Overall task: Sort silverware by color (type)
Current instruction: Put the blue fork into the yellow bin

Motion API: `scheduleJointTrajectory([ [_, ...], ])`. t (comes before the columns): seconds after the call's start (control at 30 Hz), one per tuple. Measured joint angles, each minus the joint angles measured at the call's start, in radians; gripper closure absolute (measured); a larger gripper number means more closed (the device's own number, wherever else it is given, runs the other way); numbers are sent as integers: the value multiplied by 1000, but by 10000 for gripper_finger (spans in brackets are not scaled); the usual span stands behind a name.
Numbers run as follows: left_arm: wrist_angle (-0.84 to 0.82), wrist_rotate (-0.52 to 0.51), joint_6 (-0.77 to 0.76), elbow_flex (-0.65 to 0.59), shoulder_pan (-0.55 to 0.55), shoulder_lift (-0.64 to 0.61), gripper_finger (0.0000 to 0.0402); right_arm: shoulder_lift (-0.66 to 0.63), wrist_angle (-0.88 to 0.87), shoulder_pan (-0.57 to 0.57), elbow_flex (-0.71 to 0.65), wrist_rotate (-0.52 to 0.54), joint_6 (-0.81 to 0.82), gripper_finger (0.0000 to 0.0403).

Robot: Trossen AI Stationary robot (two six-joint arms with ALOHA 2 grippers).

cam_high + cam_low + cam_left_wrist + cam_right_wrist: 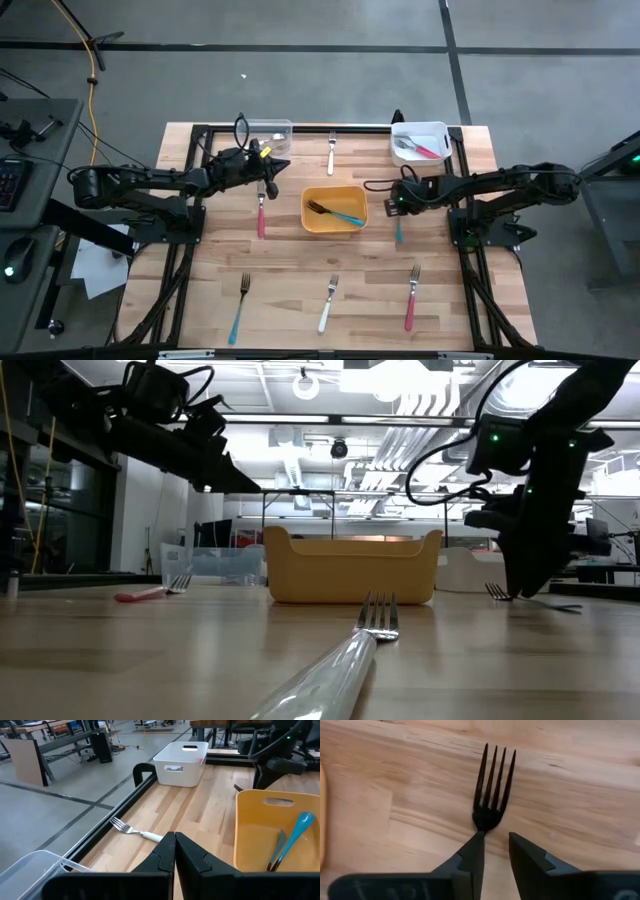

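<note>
My right gripper [398, 205] [496, 836] points down at a teal-handled fork [398, 232] lying flat on the table, right of the yellow bin [310, 222]. It is open. The fork's tines [492, 785] show beyond the fingertips, and the fingers hide its handle. My left gripper [283, 165] [175, 836] is shut on nothing and hangs above the table, over the tine end of a red-handled fork [261, 210]. A white-handled fork [135, 831] lies beyond it. My right gripper comes from above, pointing steeply down at the fork's neck [484, 824]. One fingertip [476, 845] stands right at the neck and bare wood shows between the two fingers. Whether it touches the fork, I cannot tell.
The yellow bin holds a teal fork [345, 214]. A white bin [436, 130] at the far right holds a red fork, and a clear bin [268, 128] stands at the far left. Near the front edge lie a teal fork [240, 305], a white fork [328, 303] and a red fork [411, 297].
</note>
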Motion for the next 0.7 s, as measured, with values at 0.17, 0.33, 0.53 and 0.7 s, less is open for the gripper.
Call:
scheduleJointTrajectory([
  [0.17,-4,0,0,0,0,0,401,1,12,0,5,-21,-5,324],
  [0.33,-4,0,0,0,0,0,401,3,-48,0,54,-29,-22,296],
  [0.53,-7,1,-6,0,0,0,401,3,-52,1,69,-31,-8,258],
  [0.7,-8,1,-6,0,0,0,401,27,-47,13,32,-33,57,260],
])
